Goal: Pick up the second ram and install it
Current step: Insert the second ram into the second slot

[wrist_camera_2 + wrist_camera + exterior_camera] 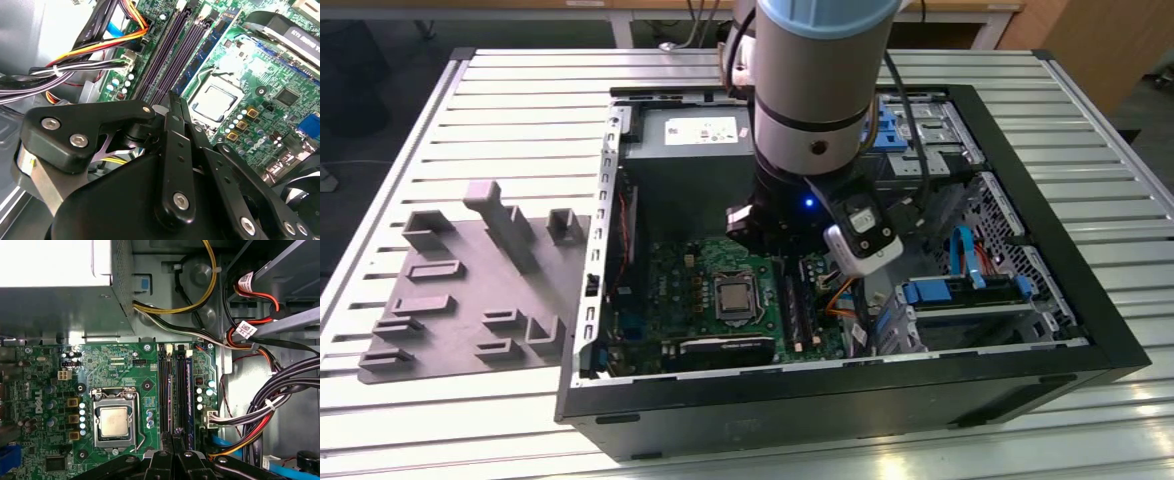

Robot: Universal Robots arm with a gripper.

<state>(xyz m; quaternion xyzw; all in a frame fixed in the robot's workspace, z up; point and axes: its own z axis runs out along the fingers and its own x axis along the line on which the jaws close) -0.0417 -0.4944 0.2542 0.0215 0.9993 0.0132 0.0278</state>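
My gripper (176, 436) is down inside the open computer case (854, 410), with its black fingers (173, 107) shut together and nothing sticking out between them. Its tip hangs just over one end of the memory slots (172, 390) on the green motherboard (125, 365). The second ram (181, 390), a thin dark stick, stands in a slot beside a blue-edged stick (189, 390); the two purple slots (165, 55) alongside hold nothing. I cannot tell whether the fingertips touch the ram. The arm (814, 100) reaches down from above.
The processor socket (114, 420) lies close beside the slots. Bundled cables (260, 410) run along the slots' other side. A power supply box (694, 130) sits at the case's far end. A grey tray with raised blocks (467, 290) lies on the slatted table at the exterior view's left.
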